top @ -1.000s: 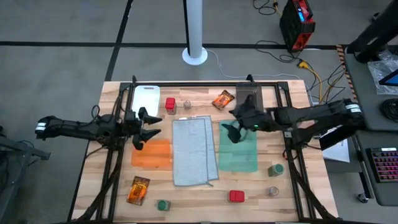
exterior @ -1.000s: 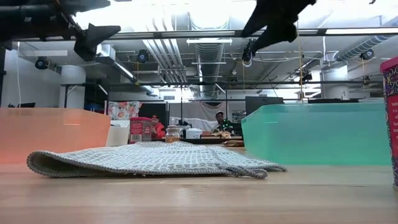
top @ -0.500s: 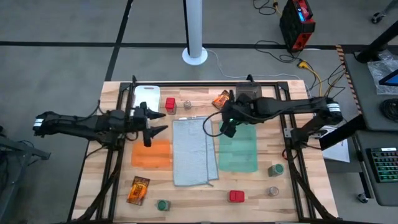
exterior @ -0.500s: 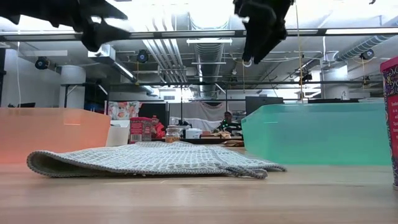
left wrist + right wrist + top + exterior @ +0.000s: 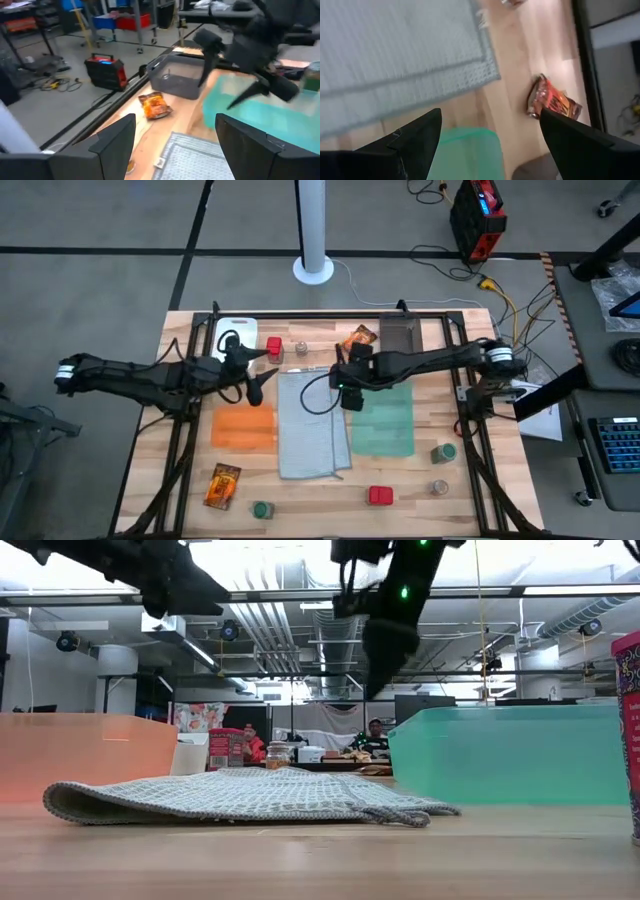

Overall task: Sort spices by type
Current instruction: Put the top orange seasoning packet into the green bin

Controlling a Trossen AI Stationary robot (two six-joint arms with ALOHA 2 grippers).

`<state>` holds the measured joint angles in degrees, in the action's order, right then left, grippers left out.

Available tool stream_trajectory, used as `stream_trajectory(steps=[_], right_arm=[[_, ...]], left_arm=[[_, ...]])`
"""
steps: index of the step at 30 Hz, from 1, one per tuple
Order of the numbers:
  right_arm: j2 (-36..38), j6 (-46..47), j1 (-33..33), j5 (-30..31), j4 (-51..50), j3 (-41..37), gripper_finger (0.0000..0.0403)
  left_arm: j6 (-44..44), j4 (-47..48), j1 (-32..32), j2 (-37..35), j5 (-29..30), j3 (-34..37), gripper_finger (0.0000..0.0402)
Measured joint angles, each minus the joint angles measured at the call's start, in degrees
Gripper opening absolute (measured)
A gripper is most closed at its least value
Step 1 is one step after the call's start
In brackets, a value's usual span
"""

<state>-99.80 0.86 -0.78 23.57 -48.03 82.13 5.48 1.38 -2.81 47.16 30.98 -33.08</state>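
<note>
While hovering with fingers apart, right gripper point(image 5: 347, 385) just near-left of far packet point(image 5: 359, 339); left gripper point(image 5: 262, 376) likewise spread.

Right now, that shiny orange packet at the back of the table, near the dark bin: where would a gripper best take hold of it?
Probably from straight above, across its narrow width. The orange packet lies flat and slightly askew on bare wood, beside the dark bin, with free table along both long edges. The open right gripper hangs closest.
</note>
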Motion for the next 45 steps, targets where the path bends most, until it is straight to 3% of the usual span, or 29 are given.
stream_trajectory(steps=[11,23,31,37,42,45], right_arm=[[-5.2,-7.0,0.0,0.1,-0.4,0.0,0.0325],[0.6,-18.5,-3.2,10.2,1.8,0.1,0.0325],[4.9,-29.3,-5.9,11.2,2.1,0.1,0.0325],[5.3,-27.3,-6.0,11.6,2.1,0.1,0.0325],[5.4,-19.7,-6.0,11.7,1.8,0.1,0.0325],[5.3,-12.5,-6.0,15.4,1.5,0.0,0.0325]], left_arm=[[5.8,2.1,0.0,5.1,0.1,-2.2,0.0259],[7.5,6.6,-0.3,11.0,-0.7,-9.0,0.0259],[3.4,8.5,-0.4,14.2,-3.1,-15.1,0.0259],[2.5,10.0,-1.1,15.1,-3.2,-18.4,0.0259],[3.6,9.9,-3.3,14.8,-3.5,-17.9,0.0259],[4.3,9.9,-4.4,14.9,-3.5,-17.2,0.0259]])
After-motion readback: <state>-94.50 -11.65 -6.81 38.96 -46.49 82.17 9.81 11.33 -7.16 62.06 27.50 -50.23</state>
